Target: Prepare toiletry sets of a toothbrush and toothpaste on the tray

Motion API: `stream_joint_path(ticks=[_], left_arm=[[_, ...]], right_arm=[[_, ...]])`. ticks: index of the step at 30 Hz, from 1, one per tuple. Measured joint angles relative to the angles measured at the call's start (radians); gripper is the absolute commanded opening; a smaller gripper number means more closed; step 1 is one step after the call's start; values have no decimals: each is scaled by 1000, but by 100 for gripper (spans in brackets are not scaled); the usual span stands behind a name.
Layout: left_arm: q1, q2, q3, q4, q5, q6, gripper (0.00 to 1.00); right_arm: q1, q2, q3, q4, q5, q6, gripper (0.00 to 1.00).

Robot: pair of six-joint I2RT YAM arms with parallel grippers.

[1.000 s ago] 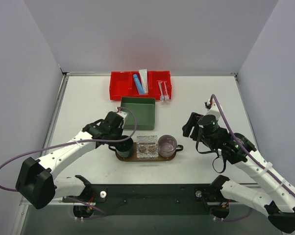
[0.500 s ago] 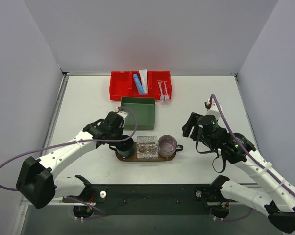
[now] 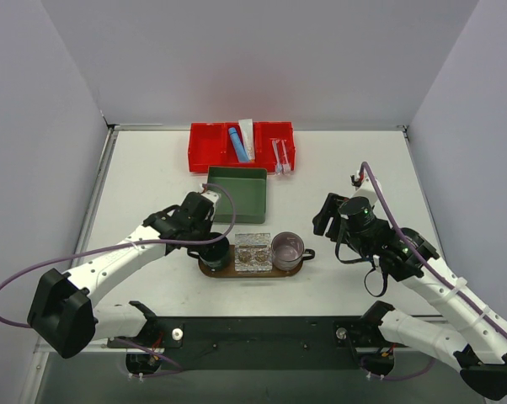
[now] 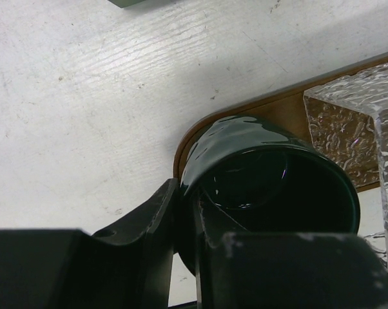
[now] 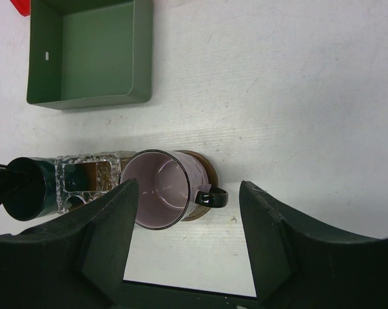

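Straddles the wall of the dark green mug point(image 4: 265, 174) at the left end of the tray point(image 3: 252, 273) with the left pincer point(image 4: 184, 215), visible only from its wrist; cannot tell if pinching. Finds tubes point(image 3: 236, 143) and toothbrushes point(image 3: 280, 156) in the red bin point(image 3: 205, 147) at the far edge of the table point(image 3: 152, 177). Holds the right pincer point(image 5: 187, 190) spread, empty, over open table right of the purple mug point(image 5: 156, 187).
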Motion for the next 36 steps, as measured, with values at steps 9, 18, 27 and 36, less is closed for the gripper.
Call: stream_joint_path(ticks=[9,18,27,36], left_arm=[[0,13,0,0,-5,-3,36],[0,1,0,0,-8,-6,45],[0,-42,0,0,-8,-8,50],[0,-179,0,17,-8,9,54]], right_arm=[[0,5,0,0,0,0,59],[0,11,0,0,0,0,59],[0,16,0,0,0,0,59],[0,17,0,0,-1,0,59]])
